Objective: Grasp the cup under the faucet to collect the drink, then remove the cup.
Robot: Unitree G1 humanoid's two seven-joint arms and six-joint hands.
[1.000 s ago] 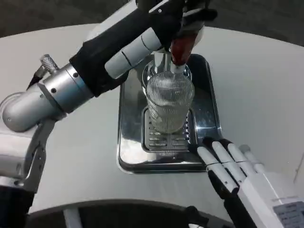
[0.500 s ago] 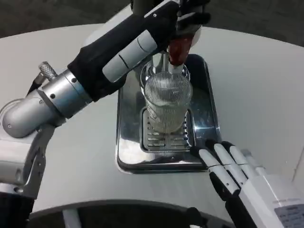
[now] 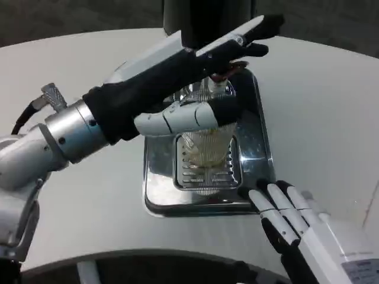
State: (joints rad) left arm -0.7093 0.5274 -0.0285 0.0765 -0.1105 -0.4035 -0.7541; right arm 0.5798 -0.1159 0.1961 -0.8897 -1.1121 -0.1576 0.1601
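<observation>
Fingers (image 3: 195,116) of left hand (image 3: 201,77) spread open above ribbed glass cup (image 3: 207,139) on drip grate under faucet (image 3: 222,74). Right hand (image 3: 296,222) rests released, fingers apart, near tray corner. White round bench (image 3: 320,118); shiny steel tray (image 3: 157,177); slotted grate (image 3: 204,174). Drink still to be collected; removal of cup remains.
</observation>
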